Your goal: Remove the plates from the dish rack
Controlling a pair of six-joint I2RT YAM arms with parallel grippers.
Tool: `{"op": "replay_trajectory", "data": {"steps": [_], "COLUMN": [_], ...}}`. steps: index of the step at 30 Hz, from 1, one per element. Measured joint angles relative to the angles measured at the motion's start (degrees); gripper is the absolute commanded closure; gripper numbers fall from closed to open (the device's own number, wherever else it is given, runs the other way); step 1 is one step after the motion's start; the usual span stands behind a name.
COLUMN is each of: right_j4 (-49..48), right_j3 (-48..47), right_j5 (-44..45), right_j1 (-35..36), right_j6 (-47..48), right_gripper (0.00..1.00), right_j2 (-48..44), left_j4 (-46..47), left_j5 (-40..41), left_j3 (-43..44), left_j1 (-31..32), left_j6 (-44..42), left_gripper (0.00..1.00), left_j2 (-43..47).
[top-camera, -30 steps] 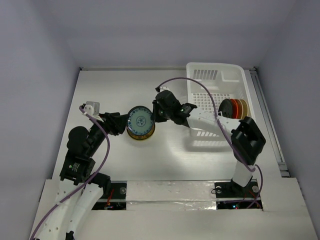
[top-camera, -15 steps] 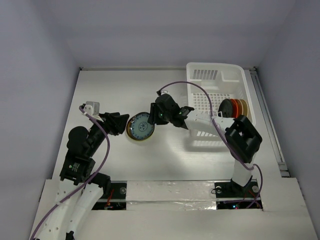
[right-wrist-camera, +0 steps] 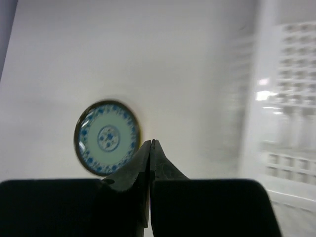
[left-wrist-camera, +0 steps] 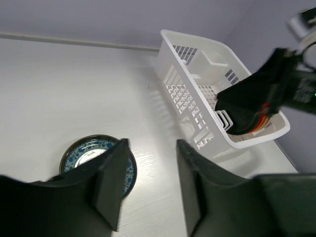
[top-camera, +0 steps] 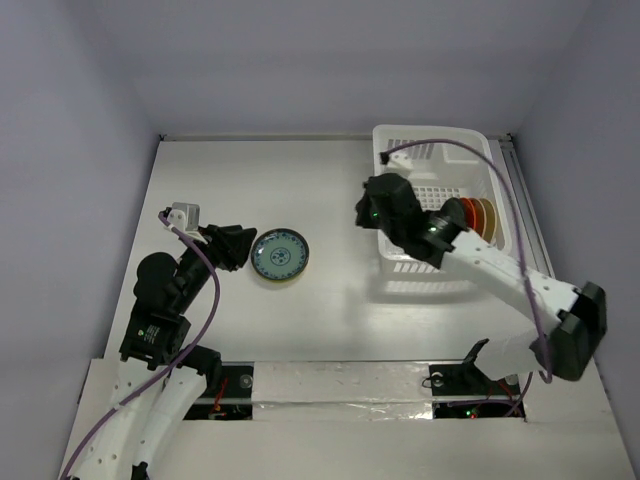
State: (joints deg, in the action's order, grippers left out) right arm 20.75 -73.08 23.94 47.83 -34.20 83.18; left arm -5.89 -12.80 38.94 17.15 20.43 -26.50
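Plates (top-camera: 472,215) stand on edge in the dish rack (top-camera: 430,150) by the tabletop's (top-camera: 330,320) far right corner; the blue plate (top-camera: 279,256) lies flat nearer the left edge. With my right gripper (right-wrist-camera: 150,143) pinched closed and empty and my left gripper (left-wrist-camera: 149,145) half-spread and empty, I'd open the right wide before straddling a rim.

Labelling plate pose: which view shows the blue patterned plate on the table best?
Top external: the blue patterned plate lies flat on the table, whole and sharp. Right wrist shows it nearly whole but blurred, lower edge cut by the shut right gripper. Left wrist shows only part, the rest behind a left gripper finger.
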Motion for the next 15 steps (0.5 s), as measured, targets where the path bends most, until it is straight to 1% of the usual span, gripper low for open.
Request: {"op": "replay_trajectory", "data": {"steps": [1, 3, 4, 6, 8, 9, 10, 11, 14, 15], "right_j4": [1.4, 3.26, 4.28, 5.99, 8.44, 9.73, 10.97, 12.17, 14.32, 14.84], "right_j3": [0.44, 1.92, 3.37, 6.23, 8.87, 9.68, 10.21, 10.4, 10.88, 10.93], "right_j5": [2.54, 6.43, 8.35, 10.64, 12.37, 13.05, 13.46, 13.81, 13.92, 13.57], "right_j1": [-0.92, -4.28, -7.23, -12.83, -18.25, -20.57, -22.23, -23.5, -26.97, -28.24], "right_j6": [0.28, 0.74, 1.25, 2.08, 3.54, 4.26, 5.01, 5.88, 8.33, 9.18], "right_gripper": [0.99, 0.92, 0.86, 0.71, 0.58, 0.57, 0.57, 0.59, 0.69, 0.7], "right_j2": [-2.95, -8.35, -11.23, -15.5, -18.29, -18.88, -19.06, -18.84, -17.44, -16.87], "left_j4": [0.0, 0.02, 0.02, 0.02, 0.02, 0.0, 0.02, 0.02, 0.0, 0.0], "left_j5": [-0.07, -0.2, -0.24, -0.31, -0.33, -0.33, -0.33, -0.35, -0.33, -0.33], "left_j3": [0.0, 0.0, 0.0, 0.0, 0.0, 0.0, 0.0, 0.0, 0.0, 0.0], "left_j1": [0.02, 0.0, 0.0, 0.0, 0.0, 0.0, 0.0, 0.0, 0.0, 0.0], "left_j6": [0.02, 0.09, -0.04, -0.04, -0.07, -0.07, -0.07, -0.09, -0.04, -0.04], "left_gripper": [0.75, 0.86, 0.92, 0.93, 0.93, 0.91, 0.88, 0.86, 0.83, 0.83], "left_j2": [0.0, 0.0, 0.0, 0.02, 0.02, 0.02, 0.04, 0.04, 0.04, 0.07]}}
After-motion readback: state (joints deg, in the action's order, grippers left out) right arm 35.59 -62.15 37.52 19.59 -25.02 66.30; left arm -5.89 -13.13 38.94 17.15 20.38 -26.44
